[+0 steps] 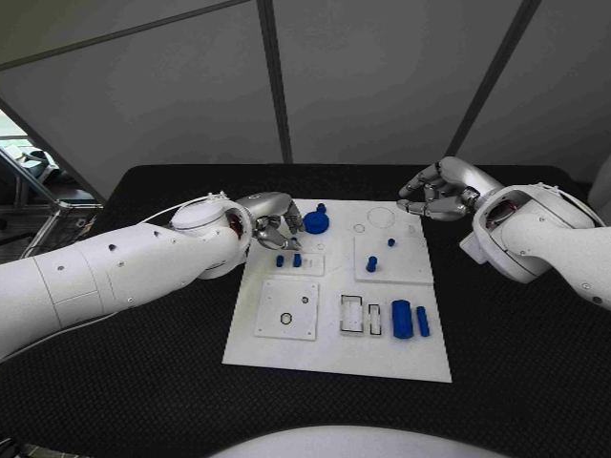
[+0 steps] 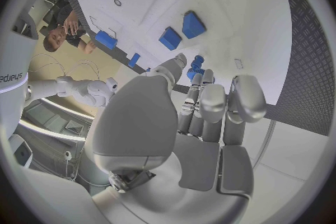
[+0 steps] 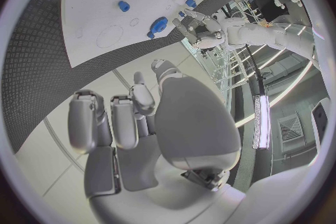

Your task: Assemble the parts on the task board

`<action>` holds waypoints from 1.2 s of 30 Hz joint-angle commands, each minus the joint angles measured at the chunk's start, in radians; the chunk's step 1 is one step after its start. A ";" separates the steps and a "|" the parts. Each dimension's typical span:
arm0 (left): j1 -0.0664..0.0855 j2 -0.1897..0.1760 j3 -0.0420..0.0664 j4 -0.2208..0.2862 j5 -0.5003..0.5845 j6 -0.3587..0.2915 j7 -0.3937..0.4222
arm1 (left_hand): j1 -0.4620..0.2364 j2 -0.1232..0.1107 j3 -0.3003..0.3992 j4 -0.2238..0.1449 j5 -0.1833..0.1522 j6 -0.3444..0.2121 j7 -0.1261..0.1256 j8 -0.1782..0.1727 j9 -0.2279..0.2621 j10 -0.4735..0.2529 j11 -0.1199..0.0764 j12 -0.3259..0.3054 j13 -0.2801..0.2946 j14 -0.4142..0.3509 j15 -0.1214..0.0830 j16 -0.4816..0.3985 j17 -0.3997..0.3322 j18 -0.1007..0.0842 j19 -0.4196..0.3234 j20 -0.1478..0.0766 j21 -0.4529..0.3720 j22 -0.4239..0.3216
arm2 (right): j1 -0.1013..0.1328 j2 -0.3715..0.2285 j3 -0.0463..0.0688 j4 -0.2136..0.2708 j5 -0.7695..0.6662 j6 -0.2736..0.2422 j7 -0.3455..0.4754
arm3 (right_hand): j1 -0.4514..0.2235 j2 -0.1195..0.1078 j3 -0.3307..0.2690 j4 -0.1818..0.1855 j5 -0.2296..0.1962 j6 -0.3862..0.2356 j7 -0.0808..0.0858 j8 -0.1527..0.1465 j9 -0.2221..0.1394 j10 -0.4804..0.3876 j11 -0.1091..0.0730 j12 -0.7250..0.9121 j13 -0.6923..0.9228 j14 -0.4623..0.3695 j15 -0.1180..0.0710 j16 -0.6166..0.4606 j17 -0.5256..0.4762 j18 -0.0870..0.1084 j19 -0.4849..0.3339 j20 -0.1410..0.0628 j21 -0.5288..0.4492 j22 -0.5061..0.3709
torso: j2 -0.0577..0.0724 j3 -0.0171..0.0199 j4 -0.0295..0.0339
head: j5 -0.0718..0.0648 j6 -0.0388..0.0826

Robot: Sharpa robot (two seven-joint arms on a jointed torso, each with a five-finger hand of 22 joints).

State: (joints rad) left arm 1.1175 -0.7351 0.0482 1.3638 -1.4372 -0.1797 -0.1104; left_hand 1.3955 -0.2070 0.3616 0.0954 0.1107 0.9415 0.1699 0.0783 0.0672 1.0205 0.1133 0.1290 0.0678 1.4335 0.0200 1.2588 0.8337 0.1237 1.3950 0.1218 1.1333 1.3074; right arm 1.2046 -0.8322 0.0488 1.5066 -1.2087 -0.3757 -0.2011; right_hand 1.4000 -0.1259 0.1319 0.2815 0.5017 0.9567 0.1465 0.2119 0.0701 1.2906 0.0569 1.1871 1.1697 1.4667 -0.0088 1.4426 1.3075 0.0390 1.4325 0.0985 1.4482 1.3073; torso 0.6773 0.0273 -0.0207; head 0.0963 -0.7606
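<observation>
The white task board (image 1: 340, 358) lies in the middle of the black table. A blue round part (image 1: 315, 222) stands near its far edge. My left hand (image 1: 271, 229) is right beside that part with its fingers curled together. The left wrist view shows the round part (image 2: 196, 63) just past the fingertips (image 2: 204, 75); I cannot tell whether they touch it. Two short blue pegs (image 1: 289, 260) stand just in front of this hand. My right hand (image 1: 439, 194) hovers over the board's far right corner, curled in and holding nothing. The right wrist view shows the round part (image 3: 159, 25) beside my left hand (image 3: 199, 31).
Two more blue pegs (image 1: 371, 264) (image 1: 391, 241) stand on the board's right half. Two blue cylinders (image 1: 411, 319) lie side by side near its front right, next to narrow slots (image 1: 351, 314). A square plate with a small hole (image 1: 287, 309) sits at the front left.
</observation>
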 commanded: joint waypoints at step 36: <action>0.002 -0.136 0.047 0.022 1.439 -0.029 0.531 | 0.013 0.117 -0.098 0.043 0.006 0.088 0.007 0.057 0.003 0.021 -0.001 0.154 0.006 -0.275 0.015 -0.399 -0.527 0.060 -0.286 0.017 -0.670 -0.338 | -0.048 0.030 -0.039 -0.016 -0.562 0.161 0.034 | 0.103 -0.055 0.123 -0.050 -0.194 0.040 0.020 -0.091 -0.004 -0.191 0.039 -1.002 -0.982 0.011 0.021 -0.303 -0.277 0.061 -0.160 0.010 -0.228 -0.134 | 0.002 0.0000 0.0005 | -0.072 0.025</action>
State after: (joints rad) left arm 1.1181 -0.8721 0.0943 1.3812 -0.0656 -0.2553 0.3741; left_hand 1.4028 -0.0944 0.2620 0.1433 0.1107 1.0204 0.1767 0.1287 0.0692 1.0336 0.1145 0.2791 0.0745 1.1582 0.0410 0.8656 0.3073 0.1257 1.1094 0.1429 0.4672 0.9704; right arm 1.1558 -0.8067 0.0099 1.4885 -1.6815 -0.2372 -0.1513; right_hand 1.5024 -0.1682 0.2549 0.2376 0.3110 0.9974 0.1595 0.1266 0.0670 1.1020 0.0863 0.1896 0.1935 1.4668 0.0056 1.1355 1.0281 0.0857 1.2661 0.1059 1.2168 1.1719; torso 0.6774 0.0265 -0.0200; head 0.0250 -0.7370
